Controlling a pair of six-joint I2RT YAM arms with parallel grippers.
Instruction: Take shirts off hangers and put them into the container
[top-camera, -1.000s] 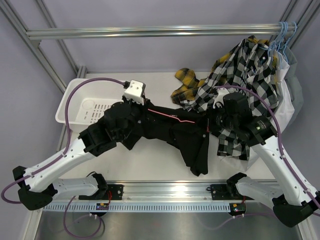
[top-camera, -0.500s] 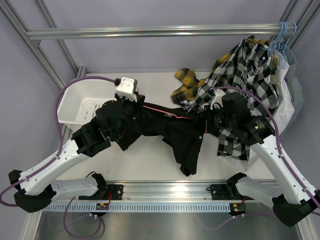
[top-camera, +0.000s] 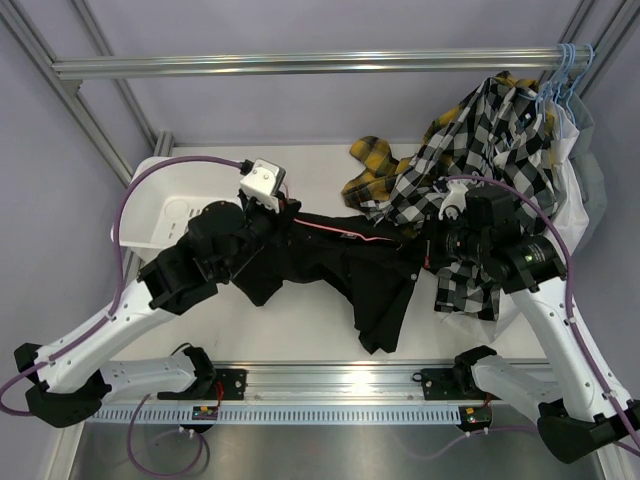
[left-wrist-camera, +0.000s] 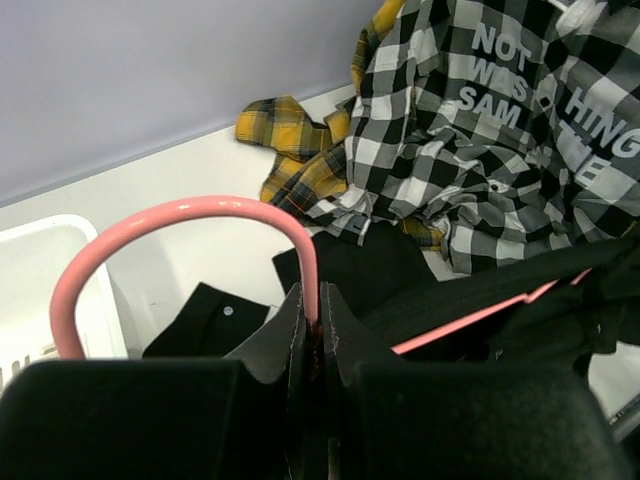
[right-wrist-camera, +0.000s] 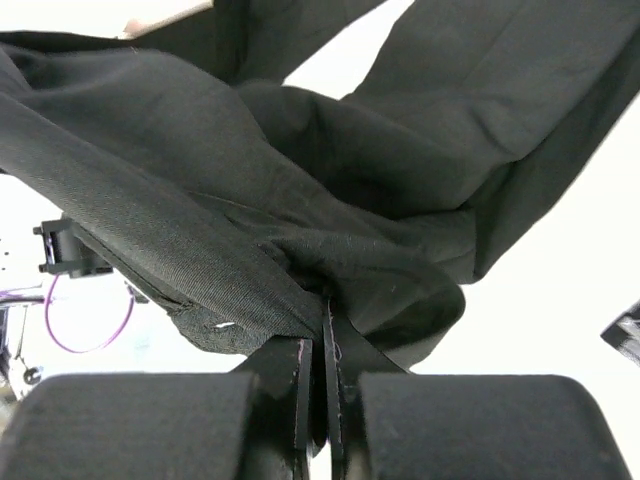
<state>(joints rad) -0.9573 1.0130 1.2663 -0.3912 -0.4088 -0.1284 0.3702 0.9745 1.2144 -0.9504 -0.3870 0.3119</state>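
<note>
The black shirt (top-camera: 365, 285) hangs stretched between both arms above the table, still on the pink hanger (top-camera: 335, 231). My left gripper (left-wrist-camera: 312, 300) is shut on the pink hanger's hook (left-wrist-camera: 180, 212), just right of the white container (top-camera: 150, 215). My right gripper (right-wrist-camera: 322, 318) is shut on a fold of the black shirt (right-wrist-camera: 250, 190) at its right end, in front of the checked shirt (top-camera: 470, 150). The checked shirt, a yellow plaid shirt (top-camera: 372, 160) and a white shirt (top-camera: 578, 170) hang from light blue hangers (top-camera: 562, 72) at the rail's right end.
A metal rail (top-camera: 300, 65) crosses the top of the frame, with frame posts at both sides. The container's corner (left-wrist-camera: 45, 250) shows at the left in the left wrist view. The plaid sleeve (left-wrist-camera: 285, 130) trails onto the table behind the black shirt.
My right arm has turned a little with the black cloth. My left arm swung slightly left, then back, and the shirt's hanging tail shifted.
</note>
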